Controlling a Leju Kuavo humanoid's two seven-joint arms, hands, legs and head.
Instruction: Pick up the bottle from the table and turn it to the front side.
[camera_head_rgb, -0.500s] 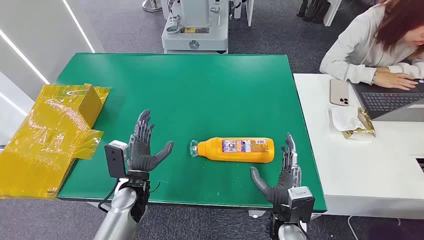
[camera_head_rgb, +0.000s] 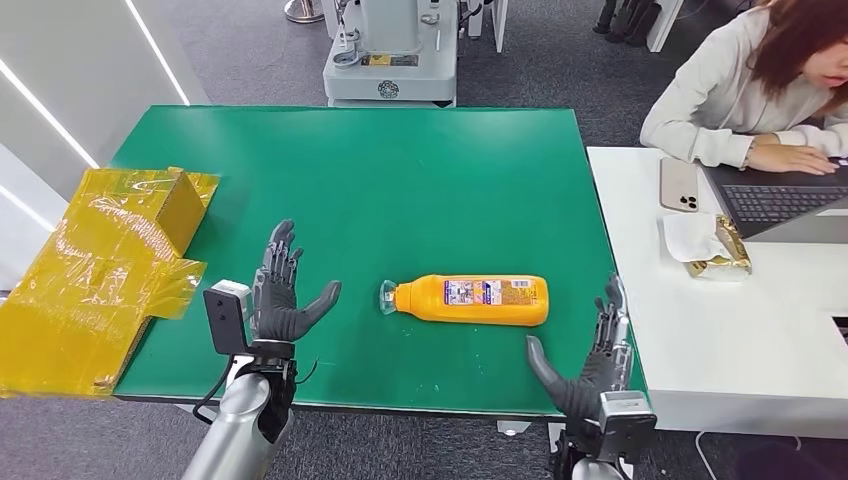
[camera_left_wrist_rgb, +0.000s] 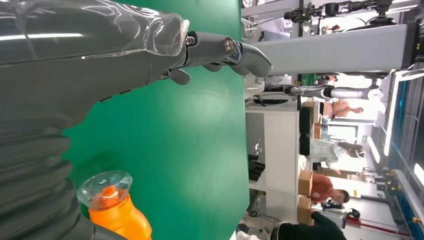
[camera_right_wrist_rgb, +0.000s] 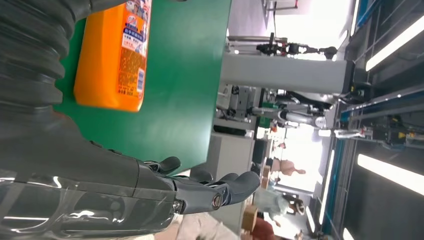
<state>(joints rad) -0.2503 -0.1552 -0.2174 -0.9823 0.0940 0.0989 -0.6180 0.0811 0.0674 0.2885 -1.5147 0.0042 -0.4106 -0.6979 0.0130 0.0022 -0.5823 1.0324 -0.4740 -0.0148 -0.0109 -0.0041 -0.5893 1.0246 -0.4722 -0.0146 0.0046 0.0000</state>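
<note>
The bottle (camera_head_rgb: 472, 299) lies on its side on the table (camera_head_rgb: 400, 180), low in the middle of the picture, its cap pointing left. The left hand (camera_head_rgb: 285, 290) is to its left, the right hand (camera_head_rgb: 590, 365) at lower right. A box (camera_head_rgb: 100, 270) sits at the left edge. A person (camera_head_rgb: 750, 90) sits at upper right.

Bare green table (camera_head_rgb: 420, 180) rings the lying bottle (camera_head_rgb: 470, 299); yellow box (camera_head_rgb: 110, 260) sits well apart.

Office doubling as a robot test lab. Grey carpet floor (camera_head_rgb: 250, 45) running under a green table (camera_head_rgb: 400, 180); a person (camera_head_rgb: 745, 85) sitting at a white desk (camera_head_rgb: 720, 330), working on a laptop (camera_head_rgb: 785, 205) beside a phone (camera_head_rgb: 678, 184); a grey machine (camera_head_rgb: 390, 50) standing behind.
</note>
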